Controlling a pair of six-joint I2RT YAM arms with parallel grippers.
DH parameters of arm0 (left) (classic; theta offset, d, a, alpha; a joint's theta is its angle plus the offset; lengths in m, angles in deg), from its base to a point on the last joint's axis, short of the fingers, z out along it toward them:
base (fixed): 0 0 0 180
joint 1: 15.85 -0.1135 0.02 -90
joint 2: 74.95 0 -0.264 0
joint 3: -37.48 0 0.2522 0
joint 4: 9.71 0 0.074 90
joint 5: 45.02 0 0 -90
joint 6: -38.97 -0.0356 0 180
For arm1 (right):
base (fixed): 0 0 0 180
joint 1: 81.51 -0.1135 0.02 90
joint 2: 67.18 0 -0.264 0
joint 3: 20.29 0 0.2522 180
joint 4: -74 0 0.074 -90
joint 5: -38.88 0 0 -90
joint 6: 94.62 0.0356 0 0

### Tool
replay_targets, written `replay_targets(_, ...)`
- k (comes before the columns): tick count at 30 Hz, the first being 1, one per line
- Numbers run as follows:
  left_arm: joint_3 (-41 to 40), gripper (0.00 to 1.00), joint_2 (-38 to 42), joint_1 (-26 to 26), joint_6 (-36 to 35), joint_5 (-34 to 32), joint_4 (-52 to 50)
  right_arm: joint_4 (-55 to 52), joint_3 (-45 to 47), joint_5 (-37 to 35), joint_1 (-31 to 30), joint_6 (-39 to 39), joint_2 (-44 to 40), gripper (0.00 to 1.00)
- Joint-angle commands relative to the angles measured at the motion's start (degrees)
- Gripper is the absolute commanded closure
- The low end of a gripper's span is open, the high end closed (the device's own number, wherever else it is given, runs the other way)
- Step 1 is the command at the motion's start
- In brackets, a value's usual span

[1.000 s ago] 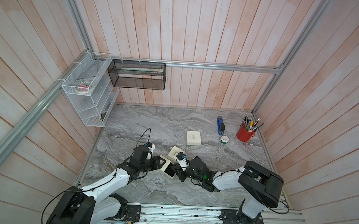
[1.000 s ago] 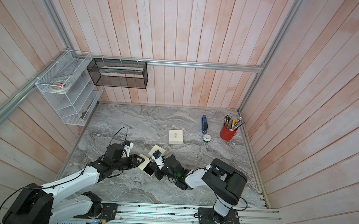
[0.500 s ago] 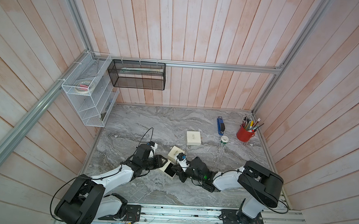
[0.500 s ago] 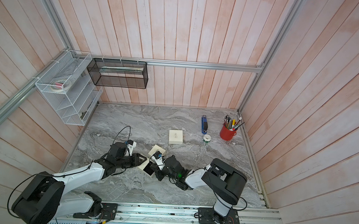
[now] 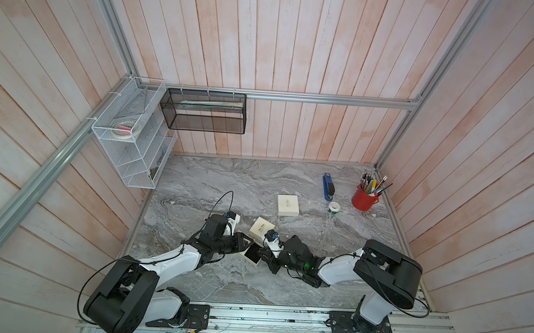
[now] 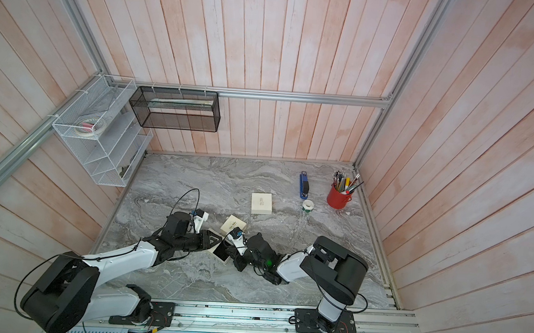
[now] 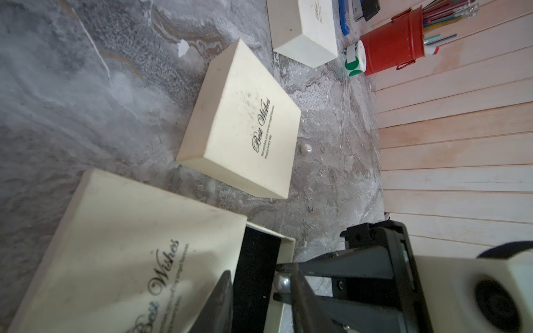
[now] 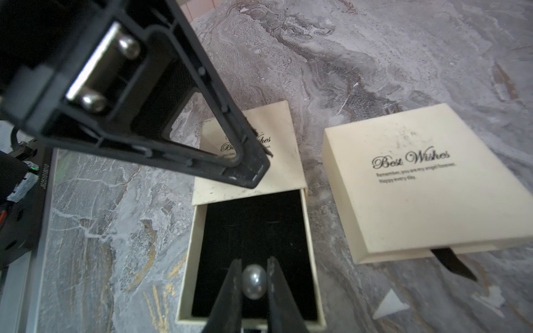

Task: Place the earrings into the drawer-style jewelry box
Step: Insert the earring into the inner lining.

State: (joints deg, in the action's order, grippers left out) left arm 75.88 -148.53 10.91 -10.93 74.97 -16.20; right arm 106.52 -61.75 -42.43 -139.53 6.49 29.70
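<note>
The drawer-style jewelry box lies near the table's front, its cream sleeve (image 8: 277,173) slid back and its black-lined drawer (image 8: 193,245) open, seen also in both top views (image 5: 252,254) (image 6: 221,252). My right gripper (image 8: 253,263) is shut on a pearl earring (image 8: 253,281), held just above the drawer's near end. My left gripper (image 7: 259,271) hovers over the sleeve and drawer with its jaws apart and nothing between them. A second pearl earring (image 7: 305,149) and tiny star-shaped studs (image 7: 311,209) lie on the marble beside a shut cream box (image 7: 245,124).
Another shut cream box (image 5: 288,205) sits farther back. A tape roll (image 5: 333,207), blue stapler (image 5: 328,187) and red pencil cup (image 5: 362,198) stand at the back right. A wire shelf (image 5: 132,145) and a black mesh basket (image 5: 205,111) hang on the walls. White scraps (image 8: 389,305) lie beside the drawer.
The left arm has shifted its pose a little while its gripper stays by the box. The right gripper with the pearl has moved slightly.
</note>
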Motion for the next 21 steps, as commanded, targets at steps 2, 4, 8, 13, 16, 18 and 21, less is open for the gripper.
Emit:
replay_targets(2, 0.6, 0.65, -1.3, 0.5, -1.6, 1.7, 1.0, -0.2, 1.0, -0.2, 0.3, 0.6, -1.5, 1.0)
replay_targets(4, 0.4, 0.65, -2.1, 0.4, -1.7, 1.7, 0.9, -0.2, 1.1, -0.1, 0.2, 0.5, -1.7, 1.0)
replay_targets(8, 0.2, 0.65, -3.5, 0.6, -2.0, 1.6, 0.7, -0.4, 1.2, -0.1, 0.3, 0.5, -2.0, 1.0)
replay_targets(13, 0.8, 0.66, -5.2, 0.6, -2.6, 0.4, -0.5, -0.4, 1.7, -0.1, 0.3, 0.5, -2.4, 1.0)
replay_targets(16, 0.7, 0.66, -5.9, 0.5, -2.7, 0.2, -0.6, -0.4, 2.1, -0.2, 0.3, 0.7, -2.5, 1.0)
replay_targets(18, 0.8, 0.66, -6.3, 0.6, -2.7, 0.1, -0.7, -0.4, 2.5, -0.2, 0.3, 0.8, -2.6, 1.0)
replay_targets(21, 0.8, 0.66, -6.5, 0.5, -2.7, -0.2, -0.9, -0.4, 2.8, -0.1, 0.3, 0.8, -2.6, 1.0)
